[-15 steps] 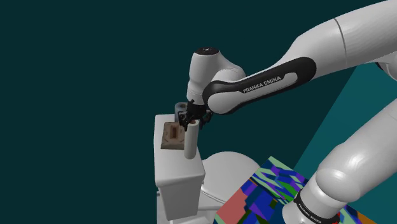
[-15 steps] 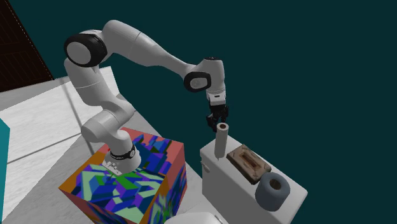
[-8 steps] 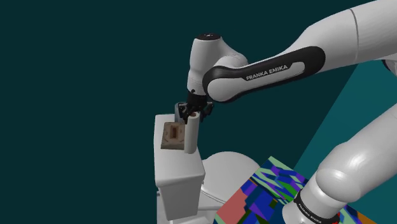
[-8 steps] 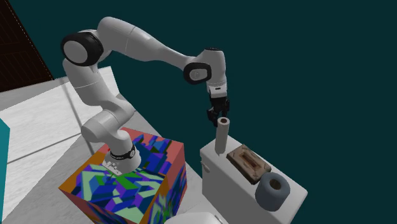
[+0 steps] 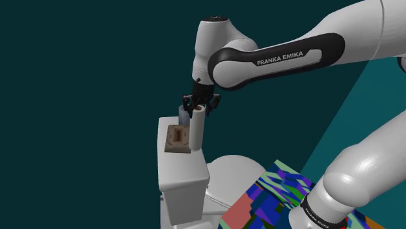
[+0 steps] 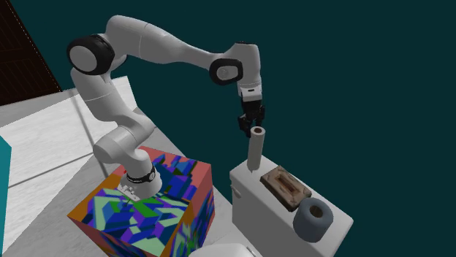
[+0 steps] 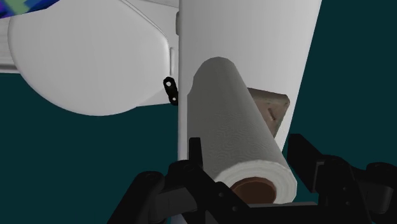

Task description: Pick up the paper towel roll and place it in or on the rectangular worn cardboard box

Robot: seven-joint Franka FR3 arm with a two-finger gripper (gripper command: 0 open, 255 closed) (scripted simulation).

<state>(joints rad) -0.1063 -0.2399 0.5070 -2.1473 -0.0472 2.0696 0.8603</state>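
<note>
Well, paper towel roll [image 6: 255,150]: it stood near upright at one end of the white cistern lid [image 6: 247,182]. I could not tell whether its foot had cleared the lid.
Claw [image 5: 200,104]: it was closed part-way, with a finger pressed to each side of the roll's top end. The brown core faced my wrist camera.
Cardboard box [image 6: 285,186]: brown and shallow, it lay flat on the same lid just beside the roll, between it and a grey ring [image 6: 314,219].
Step in hand: by my judgement, the lift and the short carry across to the box.
Doing it well: I reckoned a straight rise first, until the foot showed plainly above the box's rim, then a small sideways shift. I held a tall roll by its top, so a slow, level move would stop the foot swinging.
Setting down: it needed centring over the box and lowering gently, since a tall roll on a narrow lid could topple.
Hazard: the grey ring beyond the box, and the lid's edges close by.
</note>
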